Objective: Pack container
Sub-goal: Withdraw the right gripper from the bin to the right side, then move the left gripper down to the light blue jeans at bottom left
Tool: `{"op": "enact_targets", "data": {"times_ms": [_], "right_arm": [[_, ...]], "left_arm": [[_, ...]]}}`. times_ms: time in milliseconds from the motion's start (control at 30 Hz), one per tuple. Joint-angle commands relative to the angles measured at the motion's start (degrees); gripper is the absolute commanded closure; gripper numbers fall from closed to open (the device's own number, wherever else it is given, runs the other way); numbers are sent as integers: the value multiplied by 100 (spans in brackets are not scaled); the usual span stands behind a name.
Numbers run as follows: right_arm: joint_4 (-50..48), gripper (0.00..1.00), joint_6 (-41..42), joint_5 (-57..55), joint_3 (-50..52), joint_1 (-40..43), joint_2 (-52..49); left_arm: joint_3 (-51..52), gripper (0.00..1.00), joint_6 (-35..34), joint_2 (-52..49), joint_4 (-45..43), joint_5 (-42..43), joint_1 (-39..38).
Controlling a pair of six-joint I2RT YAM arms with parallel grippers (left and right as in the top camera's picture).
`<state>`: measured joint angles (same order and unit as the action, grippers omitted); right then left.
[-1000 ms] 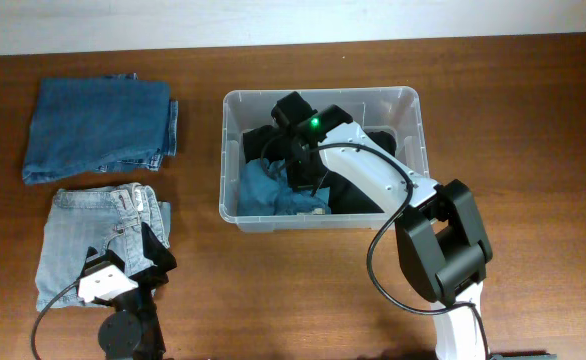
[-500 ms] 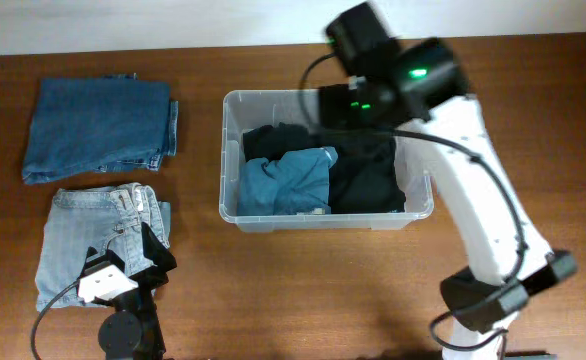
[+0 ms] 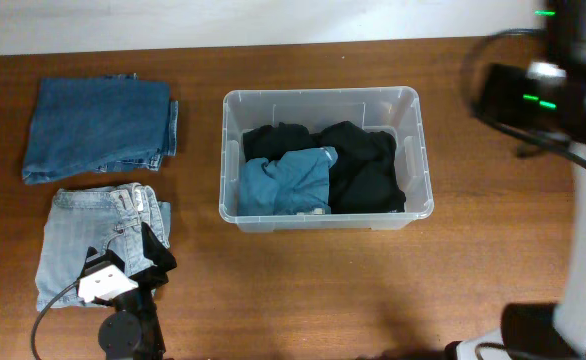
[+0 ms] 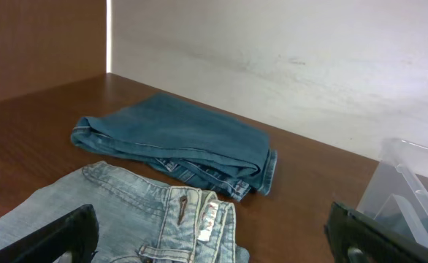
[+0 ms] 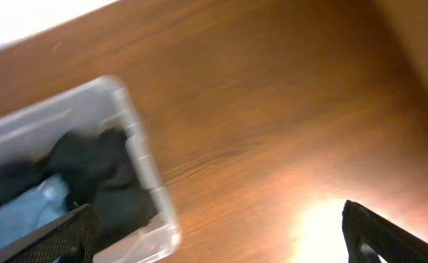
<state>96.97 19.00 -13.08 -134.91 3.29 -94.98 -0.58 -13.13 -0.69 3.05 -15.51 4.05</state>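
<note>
The container [image 3: 419, 150], a clear plastic bin, stands mid-table. It holds black clothing [image 3: 363, 165] and a teal-blue garment [image 3: 288, 182]. My right arm [image 3: 533, 88] is raised and blurred beyond the bin's right side. In the right wrist view my right gripper [image 5: 221, 237] is open and empty above bare wood, with the container's corner [image 5: 137, 157] at the left. My left gripper [image 4: 214, 245] rests open over folded light jeans [image 4: 163, 219], gripping nothing. In the overhead view that gripper [image 3: 143, 262] sits at the front left.
Folded dark blue jeans [image 3: 98, 128] lie at the far left, and the light jeans [image 3: 93, 235] lie in front of them. A white wall [image 4: 309, 66] runs along the table's back edge. Bare wood lies right of the bin.
My right gripper opened, rose out of the container and swung away to the right. The black clothing stays in the bin. The left arm has not moved.
</note>
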Motion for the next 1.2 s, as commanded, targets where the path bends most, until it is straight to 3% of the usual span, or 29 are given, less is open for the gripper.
{"op": "enact_targets", "data": {"times_ms": [0,167,333,567,1067,1167], "right_arm": [[37,1,-232,-50,326,927,365],[31,1,-103,330,988,2170,337],[-260,1,273,369,1777,2758,168],[-487,1,269,387,2400,2861,160],[-487,1,269,621,2426,2861,160],[-487,1,269,621,2426,2861,160]], "left_arm": [[7,1,-11,35,28,-61,28],[7,1,-11,35,28,-61,28],[7,1,-11,35,28,-61,28],[7,1,-11,35,28,-61,28],[7,1,-13,35,-42,-74,28],[7,1,-13,35,-37,240,28]]}}
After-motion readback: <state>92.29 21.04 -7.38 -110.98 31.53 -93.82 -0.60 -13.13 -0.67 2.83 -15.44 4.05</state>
